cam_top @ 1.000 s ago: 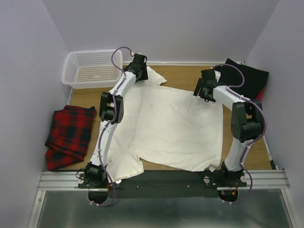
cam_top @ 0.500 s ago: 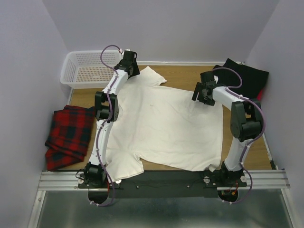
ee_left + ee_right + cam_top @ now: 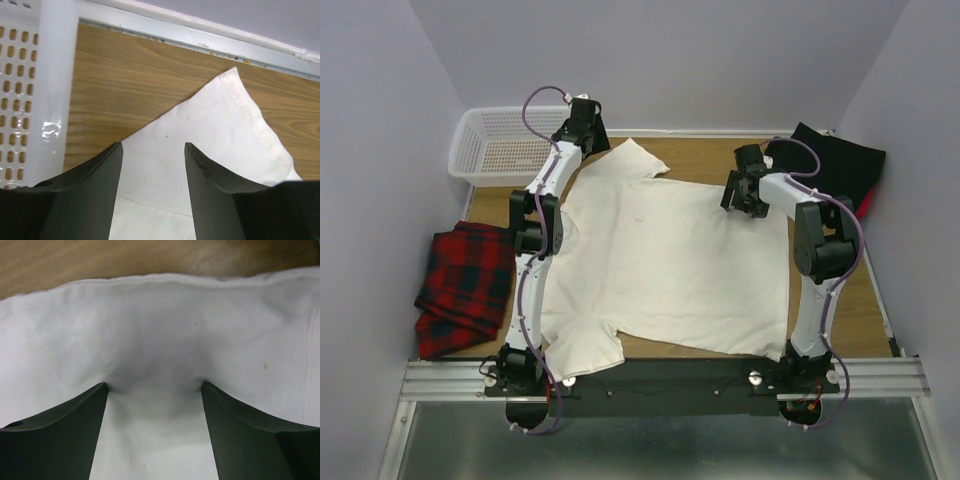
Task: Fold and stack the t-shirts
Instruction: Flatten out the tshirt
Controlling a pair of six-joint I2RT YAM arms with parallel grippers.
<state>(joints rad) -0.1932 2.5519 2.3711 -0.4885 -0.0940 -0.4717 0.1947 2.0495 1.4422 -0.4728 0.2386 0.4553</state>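
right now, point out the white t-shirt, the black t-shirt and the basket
white t-shirt (image 3: 670, 260), top view, middle of its body
black t-shirt (image 3: 855, 165), top view, its middle
basket (image 3: 485, 175), top view, near wall

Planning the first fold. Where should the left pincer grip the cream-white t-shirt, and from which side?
The far-left sleeve of the cream-white t-shirt, lying flat near the white basket. Bring the open left pincer from above, jaws straddling the sleeve's hem: flat cloth gives only edges.

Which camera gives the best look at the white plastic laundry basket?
The top external view: it shows the whole white perforated plastic basket. The left wrist view catches only a strip of its holed wall; the right wrist view shows none, only the cream-white cloth t-shirt.
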